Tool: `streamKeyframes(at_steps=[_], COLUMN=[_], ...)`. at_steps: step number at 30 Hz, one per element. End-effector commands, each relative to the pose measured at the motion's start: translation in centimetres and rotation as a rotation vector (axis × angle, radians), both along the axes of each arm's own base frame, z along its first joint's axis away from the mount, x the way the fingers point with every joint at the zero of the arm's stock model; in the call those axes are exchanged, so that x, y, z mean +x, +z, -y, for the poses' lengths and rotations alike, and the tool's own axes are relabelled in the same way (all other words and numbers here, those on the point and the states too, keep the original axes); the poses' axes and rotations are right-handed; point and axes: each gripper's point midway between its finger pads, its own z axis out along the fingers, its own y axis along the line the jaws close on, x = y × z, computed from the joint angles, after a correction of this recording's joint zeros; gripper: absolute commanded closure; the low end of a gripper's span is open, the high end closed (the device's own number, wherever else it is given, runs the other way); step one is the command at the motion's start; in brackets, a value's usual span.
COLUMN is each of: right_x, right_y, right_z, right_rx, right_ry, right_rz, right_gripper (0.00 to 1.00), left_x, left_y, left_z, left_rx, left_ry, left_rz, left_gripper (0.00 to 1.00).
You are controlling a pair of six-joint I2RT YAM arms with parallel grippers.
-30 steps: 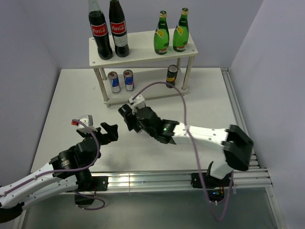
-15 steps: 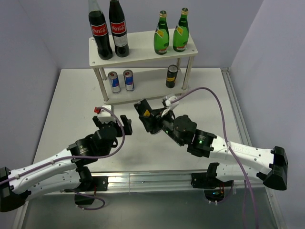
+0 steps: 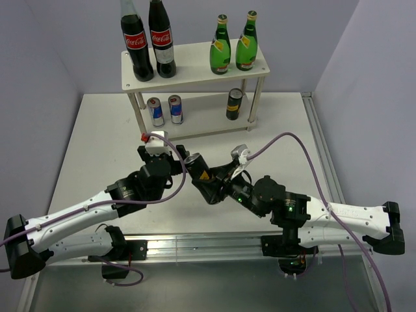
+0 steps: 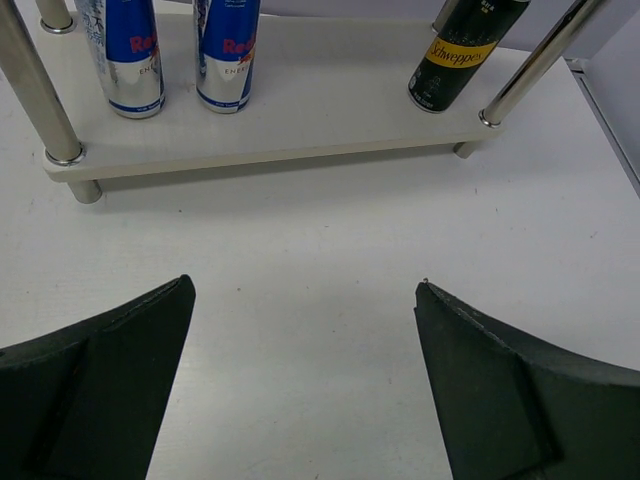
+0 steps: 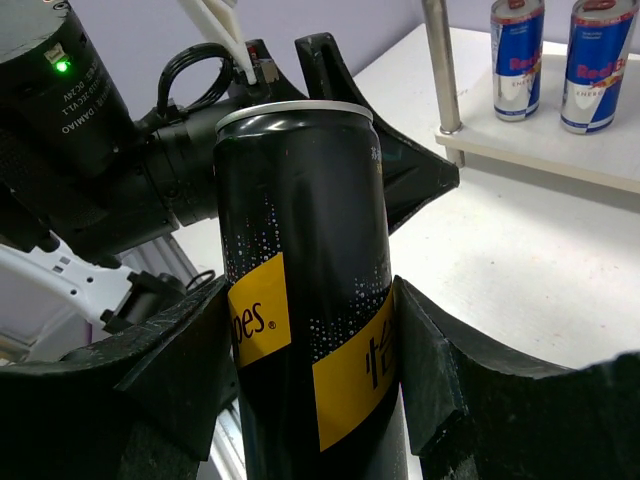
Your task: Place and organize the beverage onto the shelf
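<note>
At right wrist — dark can [image 5: 300,200] in right pincer [image 5: 308,335].

You see the right end effector [image 3: 201,175] clamped on a dark can [image 3: 194,162] over the worktop [image 3: 97,130]. The left end effector [image 3: 174,161] sits at its 9 o'clock, the shelf [image 3: 195,70] at 12.

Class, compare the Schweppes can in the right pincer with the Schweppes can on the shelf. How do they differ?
The held Schweppes can is clamped in the right pincer; the shelved Schweppes can stands free on the lower board. The held one leans in the top view; the shelved one is upright. Both are black with yellow labels.
</note>
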Motion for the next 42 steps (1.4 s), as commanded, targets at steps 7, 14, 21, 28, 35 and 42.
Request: streamKeyframes(at_steps=[7, 14, 21, 28, 35, 42], right_x=[-0.4, 0.2, 0.9, 4.7, 14.1, 22.9], right_y=[2.7, -0.3, 0.1, -0.4, -2.2, -1.2], right_z=[-1.2, -3.4, -2.5, 0.1, 2.6, 3.7], right_rx=[0.155, 0.086, 0.075, -0.062, -0.162, -0.176], right_ry=[0.022, 0.009, -0.037, -0.253, -0.453, -0.600], right_rz=[-0.010, -0.037, -0.014, 0.080, 0.095, 0.147], right_gripper=[1.00, 1.00, 1.00, 1.00, 1.00, 1.00], left_x=[0.4, 0.5, 0.0, -1.5, -3.0, -2.9], left_y=[2.9, 3.5, 3.3, 1.2, -2.5, -3.8], left_z=[0.3, 0.3, -1.5, -5.9, -9.6, -11.2], left_rx=[-0.049, -0.042, -0.026, -0.024, -0.023, 0.004], left_ry=[-0.003, 0.000, 0.043, 0.136, 0.229, 0.331], left_rz=[0.052, 0.055, 0.057, 0.033, 0.002, -0.007], left_gripper=[0.01, 0.01, 0.01, 0.01, 0.01, 0.01])
